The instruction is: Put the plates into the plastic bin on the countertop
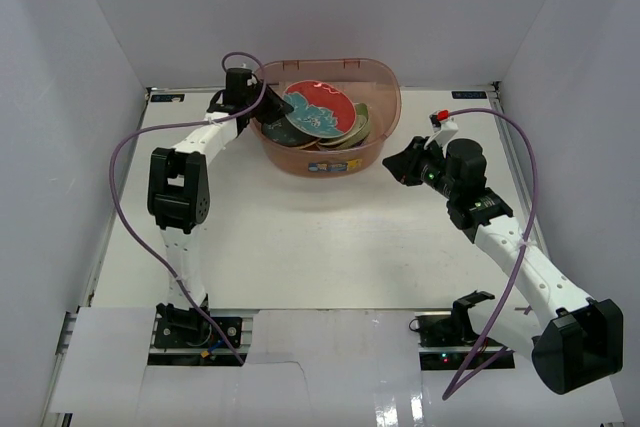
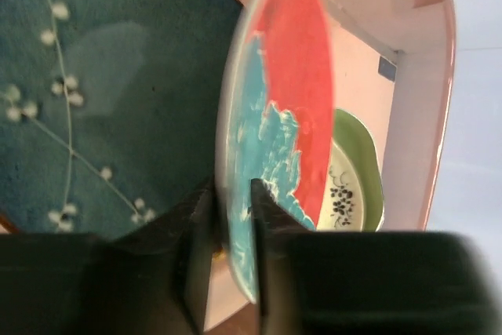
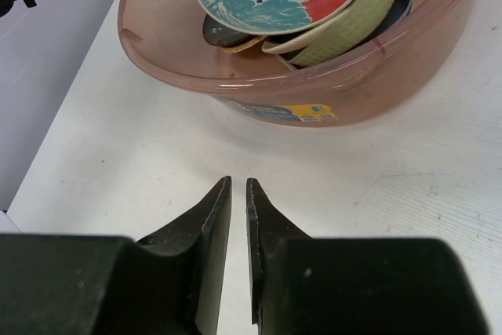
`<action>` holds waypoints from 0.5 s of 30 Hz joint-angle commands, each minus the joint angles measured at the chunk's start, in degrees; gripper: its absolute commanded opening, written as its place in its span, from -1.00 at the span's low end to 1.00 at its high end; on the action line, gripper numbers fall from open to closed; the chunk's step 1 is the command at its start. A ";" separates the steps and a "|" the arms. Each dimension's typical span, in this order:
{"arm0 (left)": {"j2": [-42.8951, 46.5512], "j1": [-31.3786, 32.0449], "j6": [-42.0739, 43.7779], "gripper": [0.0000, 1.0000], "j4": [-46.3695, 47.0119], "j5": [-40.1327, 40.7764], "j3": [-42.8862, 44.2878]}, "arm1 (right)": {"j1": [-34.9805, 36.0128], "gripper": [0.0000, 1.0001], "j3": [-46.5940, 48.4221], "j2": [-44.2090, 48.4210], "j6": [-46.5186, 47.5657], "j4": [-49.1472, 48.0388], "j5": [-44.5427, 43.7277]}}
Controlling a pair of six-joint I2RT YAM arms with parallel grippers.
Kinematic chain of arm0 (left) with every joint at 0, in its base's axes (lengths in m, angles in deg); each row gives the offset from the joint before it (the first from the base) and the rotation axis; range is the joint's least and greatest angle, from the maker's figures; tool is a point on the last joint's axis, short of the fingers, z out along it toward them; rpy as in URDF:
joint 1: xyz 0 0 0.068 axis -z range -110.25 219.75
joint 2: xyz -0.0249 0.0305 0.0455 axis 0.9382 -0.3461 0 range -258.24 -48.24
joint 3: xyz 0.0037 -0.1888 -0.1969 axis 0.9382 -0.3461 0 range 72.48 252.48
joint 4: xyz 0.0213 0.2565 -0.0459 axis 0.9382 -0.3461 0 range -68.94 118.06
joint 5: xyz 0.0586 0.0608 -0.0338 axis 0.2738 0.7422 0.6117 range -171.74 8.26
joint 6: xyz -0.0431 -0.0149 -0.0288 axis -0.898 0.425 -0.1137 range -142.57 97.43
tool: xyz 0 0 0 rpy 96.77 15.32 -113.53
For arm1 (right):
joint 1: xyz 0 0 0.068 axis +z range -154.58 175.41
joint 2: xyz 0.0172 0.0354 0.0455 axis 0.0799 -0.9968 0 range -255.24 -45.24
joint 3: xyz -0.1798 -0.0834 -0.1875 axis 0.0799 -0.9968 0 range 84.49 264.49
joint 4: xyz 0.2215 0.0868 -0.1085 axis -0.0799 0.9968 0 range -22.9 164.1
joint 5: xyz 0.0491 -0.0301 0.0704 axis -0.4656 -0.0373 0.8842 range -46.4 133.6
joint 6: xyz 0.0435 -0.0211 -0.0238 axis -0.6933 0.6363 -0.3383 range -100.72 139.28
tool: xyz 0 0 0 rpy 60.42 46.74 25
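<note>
Nearing the end: red plate point(image 1: 318, 110) atop the stacked plates point(image 3: 345, 25) inside the plastic bin point(image 1: 383, 97), none left on the tabletop point(image 1: 330, 237). Left tool point(image 2: 234, 221) loosely straddling the red plate's rim, letting go; right tool point(image 3: 238, 217) nearly clenched, empty.

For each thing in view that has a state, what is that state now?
Left end effector: fingers on both sides of the red plate's rim, over the bin.
Right end effector: nearly shut, empty, above the countertop.
Red plate: tilted, on top of the pile.
Teal plate: in the bin, under the red plate.
Green plate: in the bin, partly covered.
Plastic bin: upright, holding stacked plates.
</note>
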 commanded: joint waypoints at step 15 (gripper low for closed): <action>12.89 0.34 9.05 0.96 -1.60 0.79 -0.98 | 0.30 -0.04 0.84 0.79 -0.59 -3.24 -2.12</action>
